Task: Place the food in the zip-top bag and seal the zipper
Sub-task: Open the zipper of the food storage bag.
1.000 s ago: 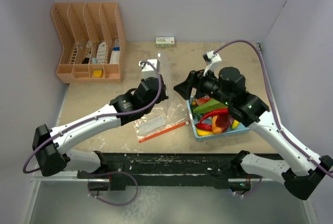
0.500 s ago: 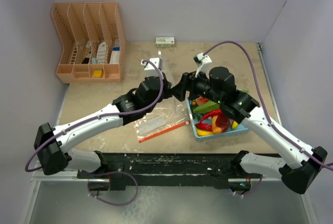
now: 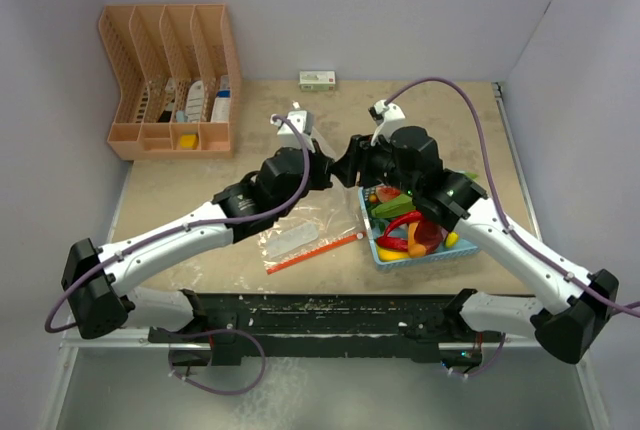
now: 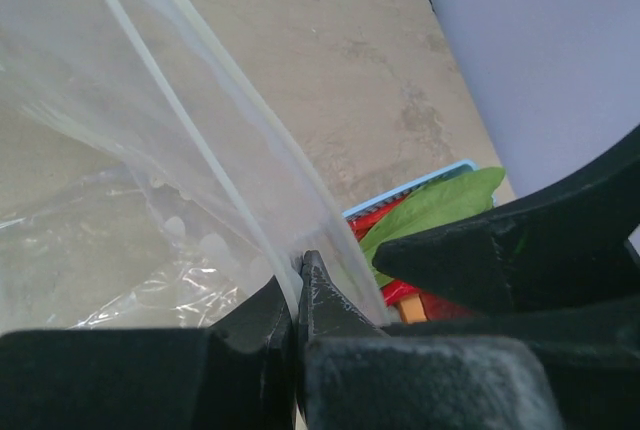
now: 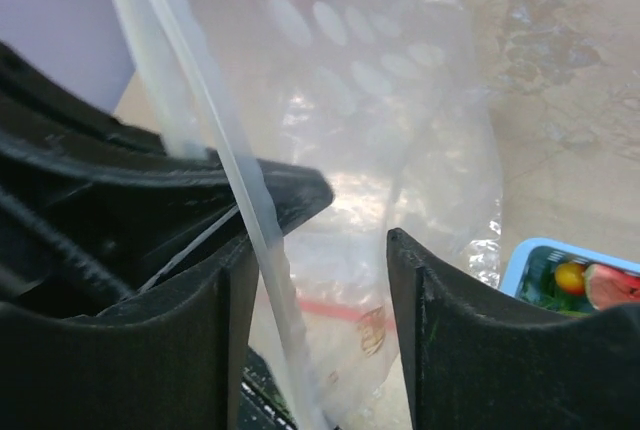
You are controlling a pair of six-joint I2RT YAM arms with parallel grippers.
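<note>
The zip-top bag (image 3: 300, 232) is clear with white dots. Its near part lies on the table with the red-orange zipper (image 3: 313, 251) along its front edge. My left gripper (image 3: 322, 166) is shut on the bag's film (image 4: 200, 140) and holds that part lifted; its tips (image 4: 299, 266) pinch next to a pale ridge. My right gripper (image 3: 350, 164) is open right beside it. Its fingers (image 5: 325, 242) straddle the lifted pale edge of the bag (image 5: 245, 190) while closing. The food (image 3: 405, 220), green leaves, red chilies and yellow pieces, sits in the light blue basket (image 3: 372, 240).
An orange desk organiser (image 3: 170, 80) with small items stands at the back left. A small white box (image 3: 317, 79) lies at the back wall. The basket also shows in the left wrist view (image 4: 400, 196) and the right wrist view (image 5: 540, 249). Walls enclose the table on three sides.
My right gripper has lowered slightly beside the left gripper at the lifted bag. The left gripper has risen slightly with the bag.
</note>
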